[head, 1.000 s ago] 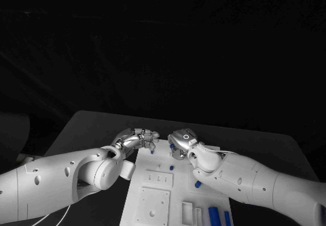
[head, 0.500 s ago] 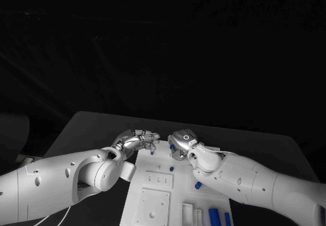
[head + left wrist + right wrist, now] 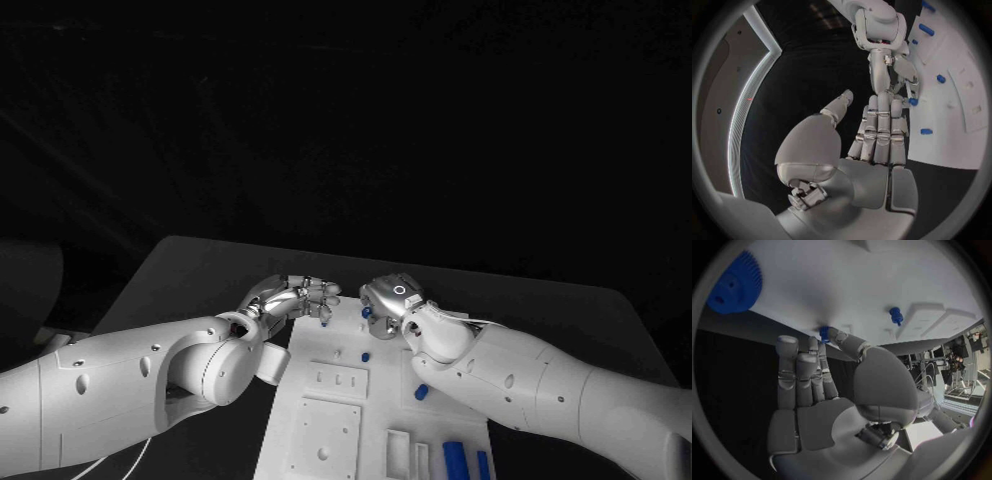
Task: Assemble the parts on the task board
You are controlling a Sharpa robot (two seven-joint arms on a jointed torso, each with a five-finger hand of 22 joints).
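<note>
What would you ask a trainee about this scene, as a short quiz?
1. True or false: the left hand holds a blue part.
2. What colour is the task board? A black, B white, C blue.
3. Fill the gap: the big toothed blue part at the board's edge is shaped like a ____.

Key: 1 false, its fingers are straight with nothing in them; 2 B; 3 gear.
</note>
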